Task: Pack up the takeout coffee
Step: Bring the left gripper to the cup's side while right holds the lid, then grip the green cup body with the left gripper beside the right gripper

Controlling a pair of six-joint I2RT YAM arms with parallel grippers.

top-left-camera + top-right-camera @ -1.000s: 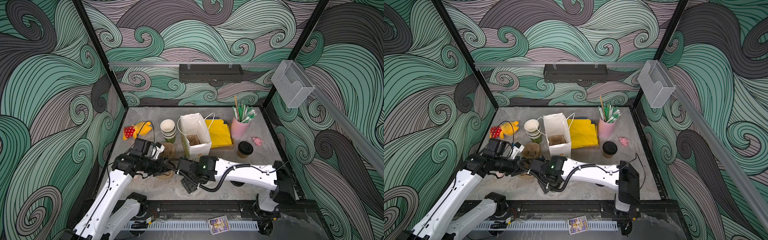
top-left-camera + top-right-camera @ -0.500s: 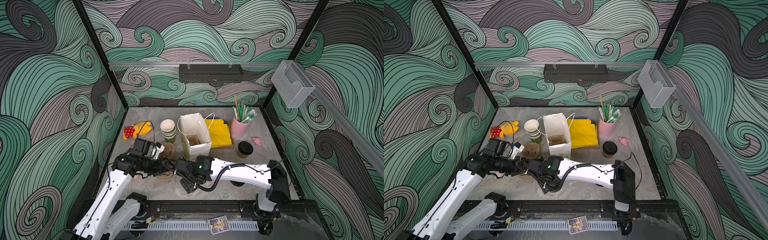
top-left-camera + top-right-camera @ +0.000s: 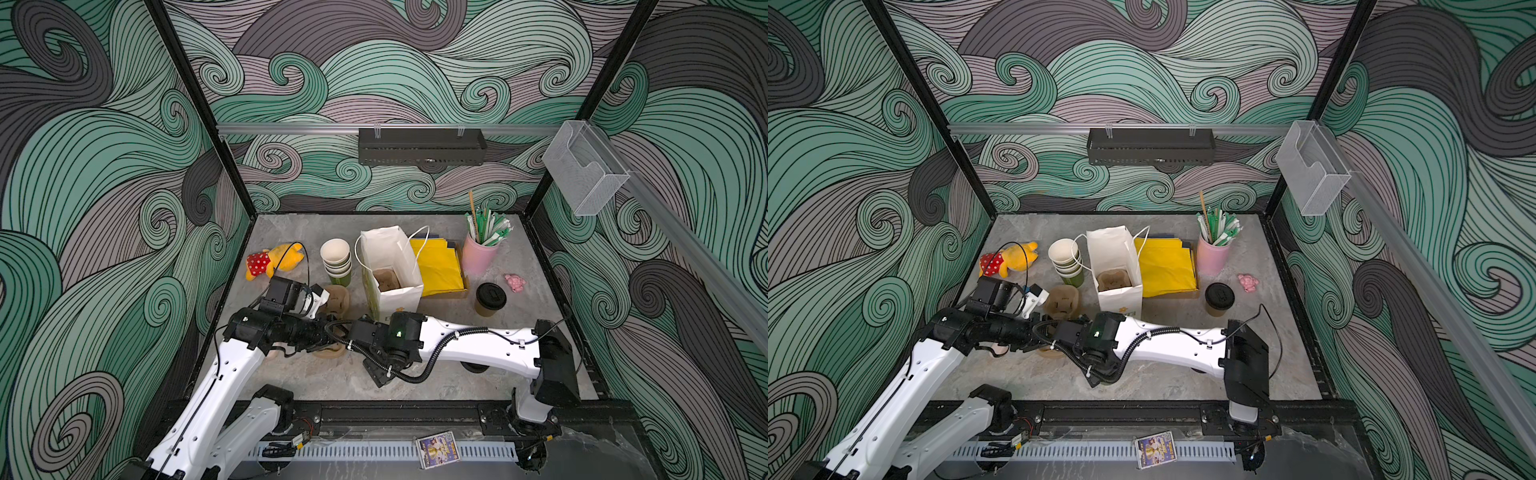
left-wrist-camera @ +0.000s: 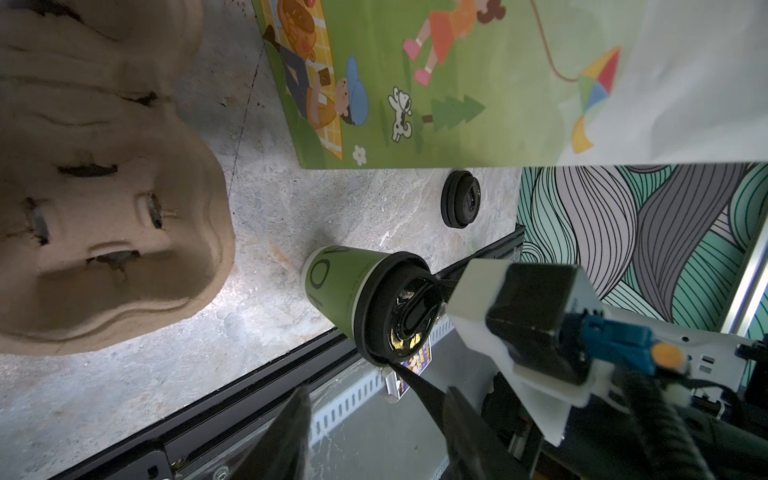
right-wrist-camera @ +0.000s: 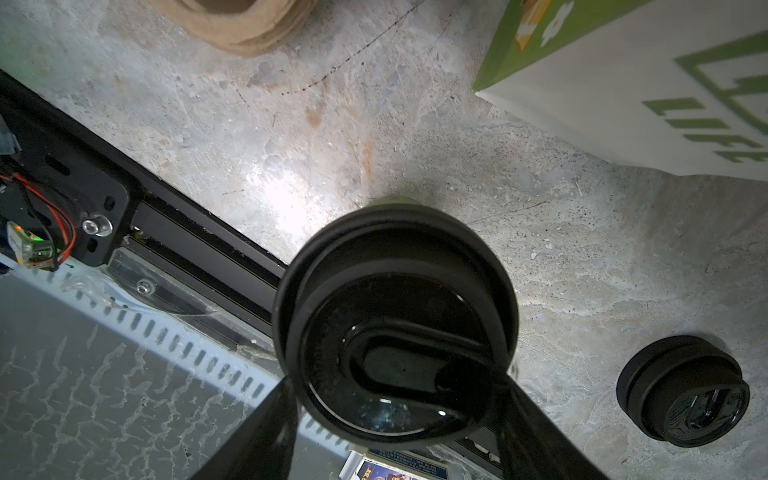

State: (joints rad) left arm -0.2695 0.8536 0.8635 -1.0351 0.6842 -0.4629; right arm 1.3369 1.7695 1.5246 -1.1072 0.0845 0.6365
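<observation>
A green takeout coffee cup [image 4: 345, 282] with a black sip lid [image 5: 395, 324] stands near the table's front edge, hidden under the arms in both top views. My right gripper [image 5: 397, 380] is closing on that lid, a finger [image 5: 266, 436] against each side of the rim. My left gripper [image 4: 376, 390] is open and empty, a little short of the cup. A tan-brown takeout coffee cup [image 3: 490, 299] [image 3: 1219, 299] with a black lid stands alone right of the white paper bag [image 3: 390, 266] [image 3: 1115, 257], which stands open with a pulp carrier at its bottom.
A pulp cup carrier [image 3: 334, 299] [image 4: 104, 187] lies left of the bag, with nested lidless cups [image 3: 336, 262] behind it. A loose black lid [image 5: 681, 390] [image 4: 459, 199] lies on the table. Yellow napkins [image 3: 438, 266], a pink straw holder [image 3: 478, 255] and a plush toy [image 3: 272, 262] are at the back.
The right arm has slid a little to the left and its jaws have narrowed onto the green cup's lid. The left arm has hardly moved.
</observation>
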